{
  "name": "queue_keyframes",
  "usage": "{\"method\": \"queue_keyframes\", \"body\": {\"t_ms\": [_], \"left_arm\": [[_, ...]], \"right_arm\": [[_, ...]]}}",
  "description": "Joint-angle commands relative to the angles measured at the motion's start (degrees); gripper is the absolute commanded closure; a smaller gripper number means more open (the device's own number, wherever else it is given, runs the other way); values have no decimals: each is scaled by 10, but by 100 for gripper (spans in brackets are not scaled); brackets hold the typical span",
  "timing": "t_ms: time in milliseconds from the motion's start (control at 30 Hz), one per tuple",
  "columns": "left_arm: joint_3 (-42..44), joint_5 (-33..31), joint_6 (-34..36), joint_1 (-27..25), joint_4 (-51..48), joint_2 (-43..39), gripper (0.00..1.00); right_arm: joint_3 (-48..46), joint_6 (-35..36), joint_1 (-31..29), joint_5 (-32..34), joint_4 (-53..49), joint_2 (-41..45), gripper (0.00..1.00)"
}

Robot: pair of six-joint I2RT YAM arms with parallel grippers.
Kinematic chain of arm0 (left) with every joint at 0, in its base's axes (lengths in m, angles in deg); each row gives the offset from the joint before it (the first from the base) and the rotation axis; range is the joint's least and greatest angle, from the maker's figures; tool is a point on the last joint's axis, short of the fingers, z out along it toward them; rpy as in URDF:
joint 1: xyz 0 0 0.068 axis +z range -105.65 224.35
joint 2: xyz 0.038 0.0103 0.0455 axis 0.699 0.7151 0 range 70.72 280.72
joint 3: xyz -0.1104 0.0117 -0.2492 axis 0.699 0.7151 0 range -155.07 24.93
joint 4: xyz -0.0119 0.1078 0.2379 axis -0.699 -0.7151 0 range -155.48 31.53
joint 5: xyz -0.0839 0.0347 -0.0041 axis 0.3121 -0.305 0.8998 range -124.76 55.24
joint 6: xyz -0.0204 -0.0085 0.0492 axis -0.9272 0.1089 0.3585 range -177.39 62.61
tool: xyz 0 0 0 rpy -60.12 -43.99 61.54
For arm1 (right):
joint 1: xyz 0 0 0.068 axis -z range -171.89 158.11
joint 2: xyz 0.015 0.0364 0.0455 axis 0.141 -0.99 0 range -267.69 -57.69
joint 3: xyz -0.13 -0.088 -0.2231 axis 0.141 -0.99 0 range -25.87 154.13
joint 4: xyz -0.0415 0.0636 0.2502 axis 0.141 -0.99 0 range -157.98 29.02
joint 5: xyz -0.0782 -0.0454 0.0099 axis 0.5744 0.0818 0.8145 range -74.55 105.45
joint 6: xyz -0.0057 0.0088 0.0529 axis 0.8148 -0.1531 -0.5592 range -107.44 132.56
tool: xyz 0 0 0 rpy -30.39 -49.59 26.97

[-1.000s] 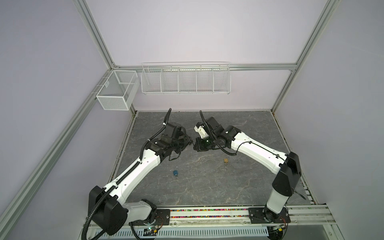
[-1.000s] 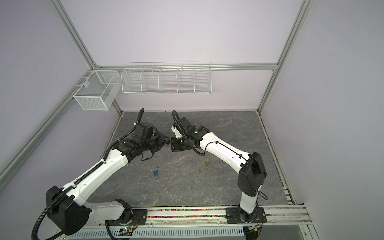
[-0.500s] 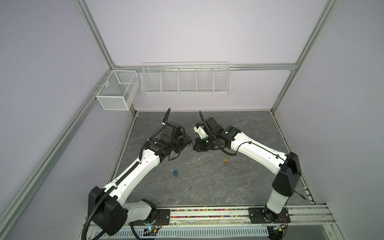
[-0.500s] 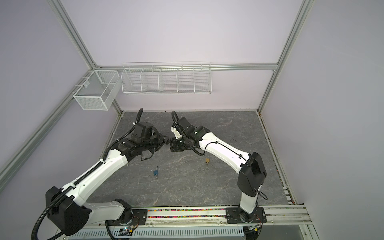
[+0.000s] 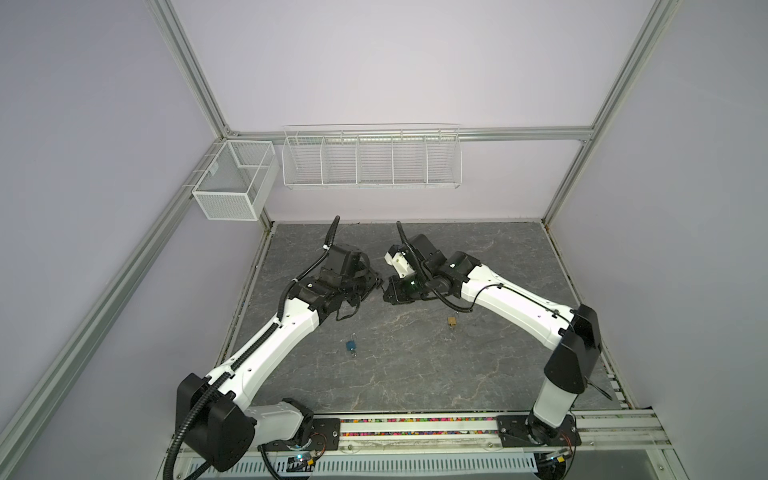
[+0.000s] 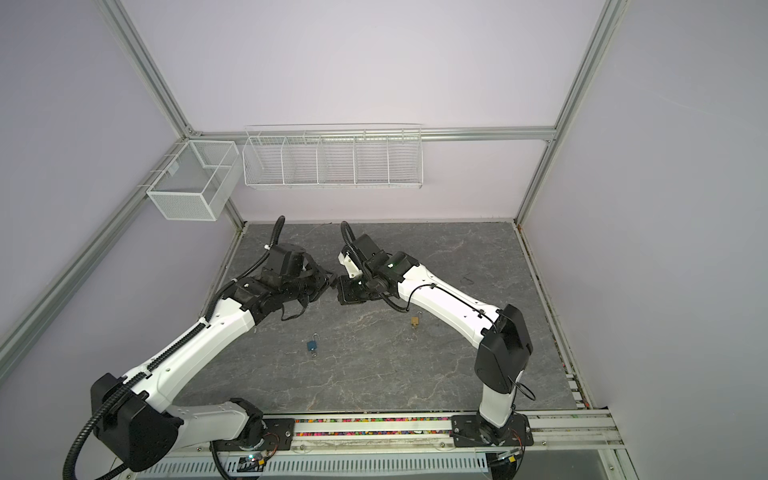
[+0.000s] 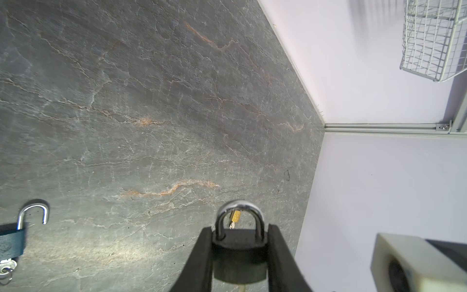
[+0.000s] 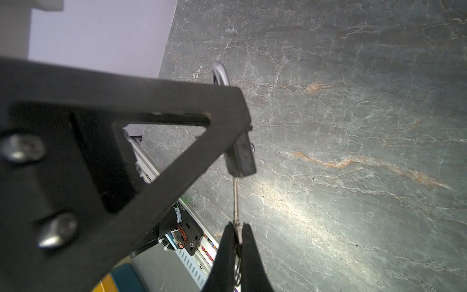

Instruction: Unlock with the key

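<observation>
My left gripper [image 7: 240, 227] is shut on a black padlock [image 7: 240, 255], one finger on each side of its body. The silver shackle [image 7: 240, 209] points away from the wrist, and both its legs look seated in the body. A thin silver key [image 8: 236, 199] runs from the padlock's [image 8: 241, 156] bottom into my right gripper [image 8: 237, 227], which is shut on the key's head. In both top views the left gripper [image 5: 376, 286] and the right gripper [image 5: 388, 291] meet tip to tip above the back middle of the table, and the lock is hard to make out there.
A blue padlock [image 5: 351, 346] with its shackle open and a key in it lies on the grey stone table [image 5: 415, 374], near the left arm. A brass padlock [image 5: 452, 321] lies under the right arm. Wire baskets [image 5: 372, 158] hang on the back wall.
</observation>
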Motion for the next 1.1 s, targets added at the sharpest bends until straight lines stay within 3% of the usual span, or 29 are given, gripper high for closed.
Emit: {"method": "queue_keyframes", "body": {"t_ms": [0,1067], "left_arm": [[0,0,2,3,1,-20,100],[11,39,-25,-2,33,-29,100]], "right_arm": [[12,-7,3,8,9,-8,93],[33,-17,8,8,20,-25,94]]}}
